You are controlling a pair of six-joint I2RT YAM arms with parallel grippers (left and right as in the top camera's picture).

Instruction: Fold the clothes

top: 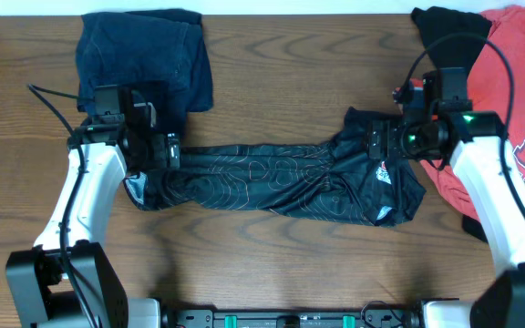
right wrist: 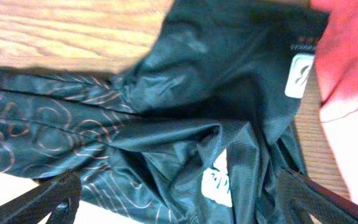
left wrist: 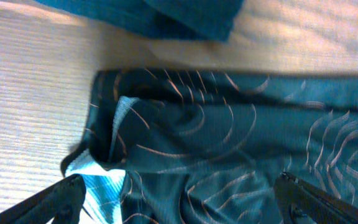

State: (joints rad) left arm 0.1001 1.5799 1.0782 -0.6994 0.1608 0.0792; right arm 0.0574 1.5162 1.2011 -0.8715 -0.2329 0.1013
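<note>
**Across the table's middle, the shirt lies long and both claws stand wide**

Along the centre of the table (top: 281, 73) you have the black sports shirt (top: 272, 178) laid out as a long band, left to right; its reddish contour lines run the length of it. Your left claw (top: 171, 151) hangs over the shirt's left end and your right claw (top: 376, 142) over the bunched right end, by the white logo (top: 383, 173); each is set at an extremity, which looks like a stance for pulling the cloth taut between them. Neither holds anything: in each wrist view the fingers (left wrist: 51, 199) sit far apart at the lower corners with only cloth lying loose below them; the right pair (right wrist: 45, 198) shows the same. The right end is rumpled and the left end's hem turns up to show pale lining, so I judge the fold unfinished. A red T-shirt (top: 518, 100) waits at the far right, touching the black shirt; a dark blue garment (top: 144, 59) sits at the upper left, just beside the band, likely parked clear of the working strip.
</note>
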